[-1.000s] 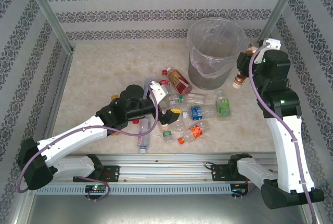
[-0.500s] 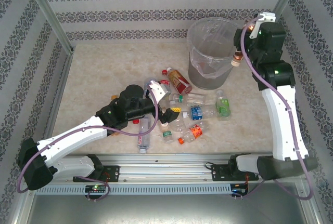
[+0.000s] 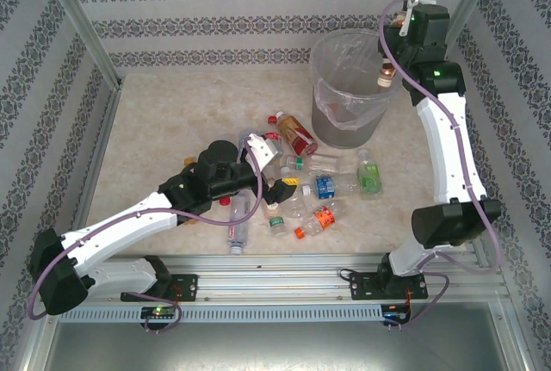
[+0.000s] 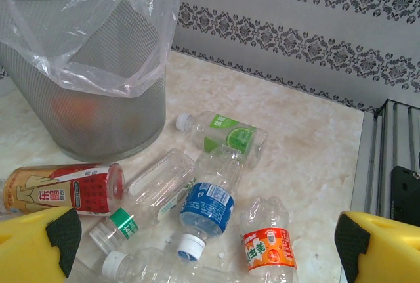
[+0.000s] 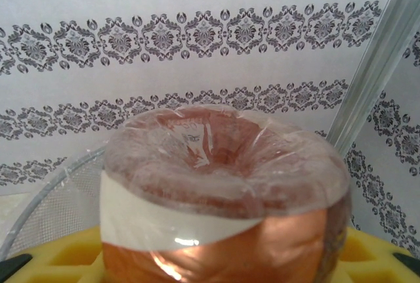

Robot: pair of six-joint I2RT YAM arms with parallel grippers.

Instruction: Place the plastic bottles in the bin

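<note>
Amber bottle point(image 5: 223, 184) aloft in right claw point(image 3: 394, 49)

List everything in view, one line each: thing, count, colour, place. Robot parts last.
Tall round translucent bin with clear bag liner: one, grey-clear, far right part of the table.
Small clear plastic bottles: about ten, with red, blue, green and orange labels, lying clustered in front of the bin; the left arm hides some.
Amber bottle with white label: one, held up by the bin's right rim.
Marbled table: one, beige, under everything.
Patterned walls: white and grey, around the table.
Left gripper: open, yellow fingers, above the cluster.
Right gripper: shut on the amber bottle.
</note>
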